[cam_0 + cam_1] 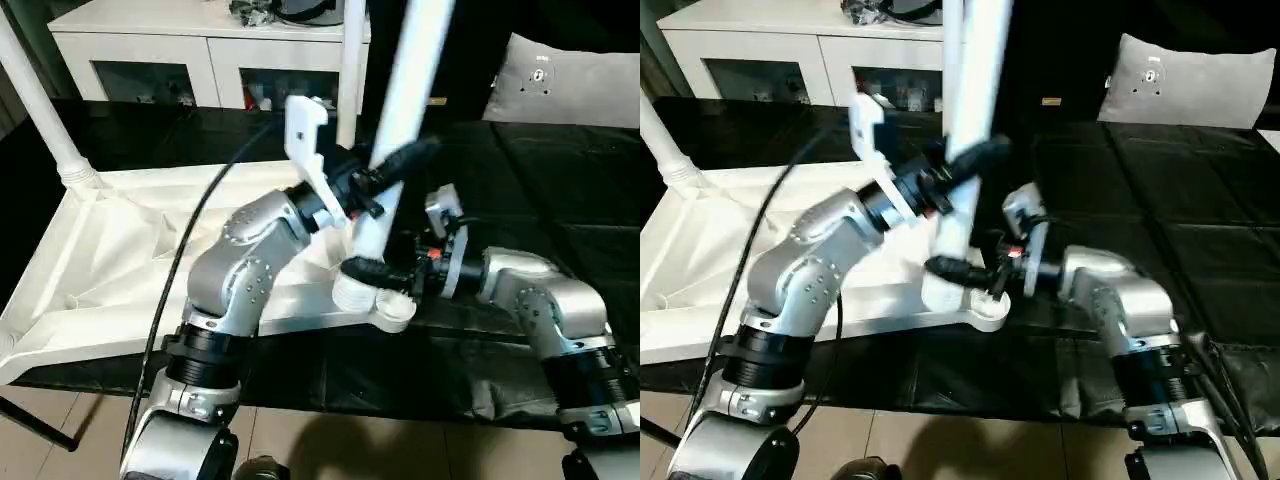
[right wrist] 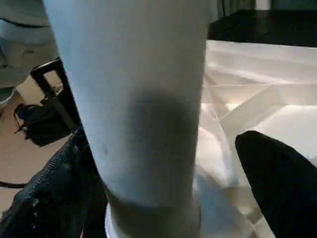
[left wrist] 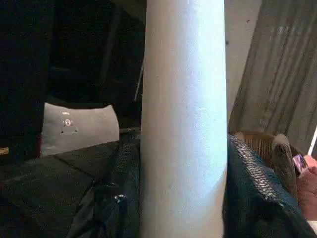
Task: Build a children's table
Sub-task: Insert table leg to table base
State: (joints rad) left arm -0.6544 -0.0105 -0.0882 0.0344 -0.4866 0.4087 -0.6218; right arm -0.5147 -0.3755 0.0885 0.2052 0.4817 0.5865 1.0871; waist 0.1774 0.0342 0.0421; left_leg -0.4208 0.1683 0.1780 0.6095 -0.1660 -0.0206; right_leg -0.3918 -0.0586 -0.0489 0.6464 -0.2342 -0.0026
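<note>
The children's table top [image 1: 120, 260] lies upside down, ribbed side up, on a black cover. A white leg [image 1: 415, 60] stands tilted over the near right corner socket [image 1: 385, 305]. My left gripper [image 1: 395, 170] is shut on this leg partway up, and its black fingers [image 3: 119, 188] press both sides. My right gripper [image 1: 375, 270] is open around the leg's thick base [image 2: 138, 99], just above the socket. One finger [image 2: 277, 173] stands apart from the leg. A second leg [image 1: 35, 100] rises from the far left corner, and a third [image 1: 350, 70] stands at the back.
A white cabinet with glass doors [image 1: 200, 50] stands behind the table top. A grey cushion [image 1: 570, 80] lies at the far right on the black cover [image 1: 560, 180]. A black cable [image 1: 190, 240] hangs along my left arm. Bare floor [image 1: 330, 440] runs along the near edge.
</note>
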